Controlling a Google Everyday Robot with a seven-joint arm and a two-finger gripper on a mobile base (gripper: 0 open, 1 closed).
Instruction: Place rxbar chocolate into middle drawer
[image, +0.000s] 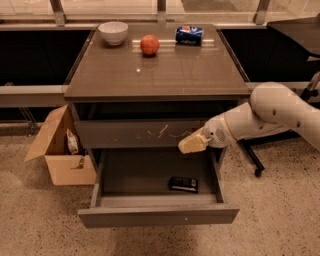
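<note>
The gripper hangs over the open middle drawer, just in front of the scratched drawer front. I cannot tell how wide it is open. The rxbar chocolate lies flat inside the drawer, apart from the gripper.

The counter bears a white bowl at 11 o'clock, red fruit at 12, blue can at 1 — the claw hangs below its front, at 5.

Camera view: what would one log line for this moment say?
rxbar chocolate: lying in drawer | middle drawer: open | gripper: above drawer, apart from bar | placement: looks done
</note>
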